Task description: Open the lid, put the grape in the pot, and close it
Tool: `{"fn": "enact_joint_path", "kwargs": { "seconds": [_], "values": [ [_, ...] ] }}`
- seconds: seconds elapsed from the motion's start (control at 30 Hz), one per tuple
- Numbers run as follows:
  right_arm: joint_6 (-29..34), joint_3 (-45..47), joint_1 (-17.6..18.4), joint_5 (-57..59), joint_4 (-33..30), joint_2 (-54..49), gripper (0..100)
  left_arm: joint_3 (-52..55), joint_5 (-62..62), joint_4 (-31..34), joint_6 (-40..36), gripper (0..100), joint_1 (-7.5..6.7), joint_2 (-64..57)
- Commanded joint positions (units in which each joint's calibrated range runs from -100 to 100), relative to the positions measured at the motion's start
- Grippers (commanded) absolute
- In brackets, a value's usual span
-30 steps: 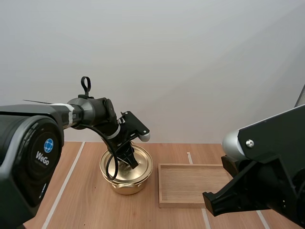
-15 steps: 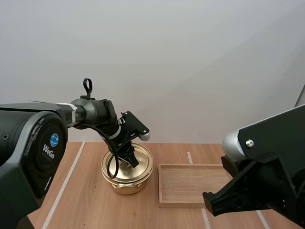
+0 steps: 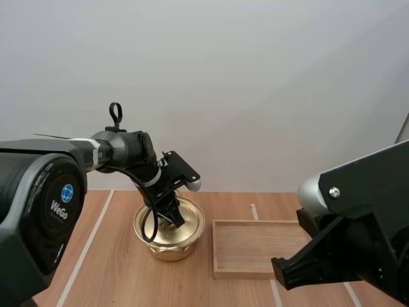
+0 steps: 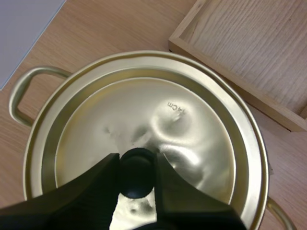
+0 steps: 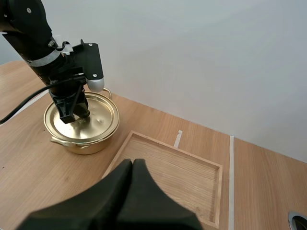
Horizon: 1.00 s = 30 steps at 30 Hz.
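Left claw point(image 4: 136, 164) on knob point(image 4: 136, 176), tray point(image 4: 266, 44) beside

pot point(image 3: 169, 248) interior hidden by lid point(image 4: 192, 129), tray point(image 4: 249, 43) cut off at edge

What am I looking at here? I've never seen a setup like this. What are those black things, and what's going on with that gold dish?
This is a robot with two arms working at a wooden table. One picture looks forward and down from behind and above the arms. The other two are taken from each arm's wrist, so the big dark shapes close up in them are that arm's own fingers. Each arm ends in a tool made of two black fingers.

On the table stand a gold pot with its lid on and, beside it, a wooden tray. The left tool is down on the lid, with its fingers pinching the black knob at the middle. The right tool is shut on nothing and is held in the air on the near side of the tray.
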Motion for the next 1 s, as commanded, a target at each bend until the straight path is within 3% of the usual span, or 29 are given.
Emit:
{"fn": "enact_joint_path", "kwargs": {
  "seconds": [0.0, 0.3, 0.4, 0.47, 0.7, 0.97],
  "values": [
    [-0.4, -0.1, -0.2, 0.0, 0.1, -0.6, 0, 0.4, 3.1, 0.4, -0.2, 0, -0.15, -0.7],
    [-0.4, -0.1, -0.2, 0.0, 0.2, -0.6, 0, 0.4, 2.4, -0.8, -0.6, 0, -0.15, -0.7],
    [-0.4, -0.1, -0.2, 0.0, 0.2, -0.6, 0, 0.4, 2.1, -2.0, -0.6, 8, -0.15, -0.7],
    [-0.4, -0.1, -0.2, 0.0, 0.2, -0.6, 0, 0.4, 1.9, -3.0, -0.6, 22, -0.15, -0.7],
    [-0.4, -0.1, -0.2, 0.0, 0.2, -0.6, 0, 0.4, 1.8, -2.6, -2.4, 100, -0.15, -0.7],
    [-0.4, -0.1, -0.2, 0.0, 0.2, -0.6, 0, 0.2, 4.8, -2.4, -3.0, 100, -0.15, -5.5]
  ]
}}
